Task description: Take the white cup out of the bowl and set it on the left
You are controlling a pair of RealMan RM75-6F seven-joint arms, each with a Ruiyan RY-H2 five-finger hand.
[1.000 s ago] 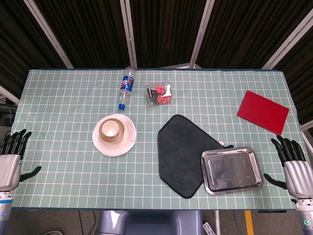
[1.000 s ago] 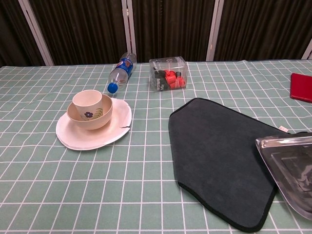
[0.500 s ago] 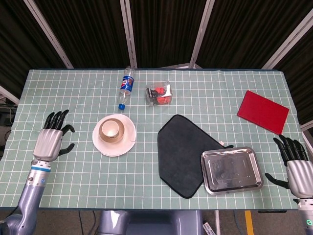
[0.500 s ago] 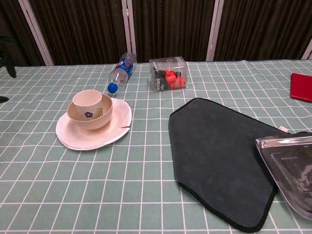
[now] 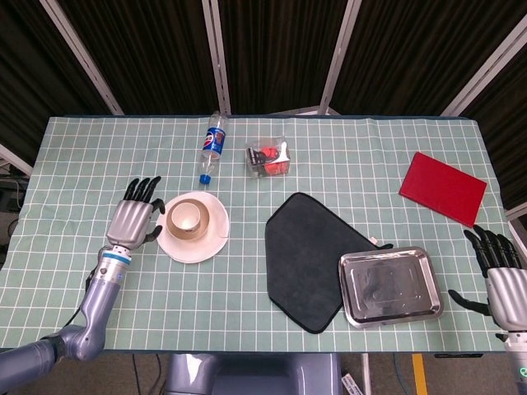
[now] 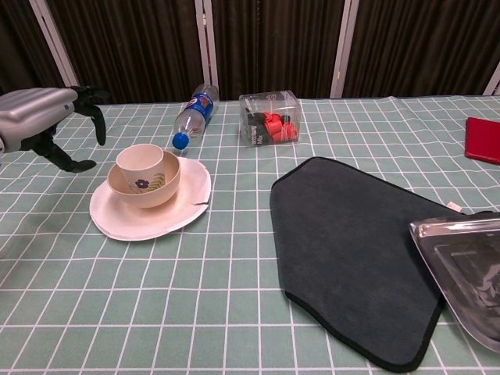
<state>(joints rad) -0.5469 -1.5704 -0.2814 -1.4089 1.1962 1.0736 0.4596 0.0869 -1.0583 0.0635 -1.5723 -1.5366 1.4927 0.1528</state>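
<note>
The white cup (image 5: 186, 217) sits inside the bowl (image 6: 144, 183), and the bowl stands on a white plate (image 5: 211, 239) left of the middle of the desk (image 5: 99, 156). The plate's front right rim has a small chip, seen from the chest view. The left hand (image 5: 135, 218) hangs just beside the plate's left rim, fingers spread and holding nothing, not touching cup or bowl. Between that hand and the desk's left edge the checked cloth lies bare, a broad strip running from the far edge to the near one.

A plastic bottle (image 5: 212, 146) lies on its side just behind the plate, its blue cap pointing at the rim. To its right, near the far edge, is a clear box (image 5: 268, 157) with red and black things inside. A dark mat (image 5: 309, 255) fills the middle of the near half, and a steel tray (image 5: 389, 285) overlaps its right corner close to the near edge. A red book (image 5: 442, 187) lies by the right edge. The right hand (image 5: 501, 276) is off the near right corner, fingers apart and empty, well away from everything.
</note>
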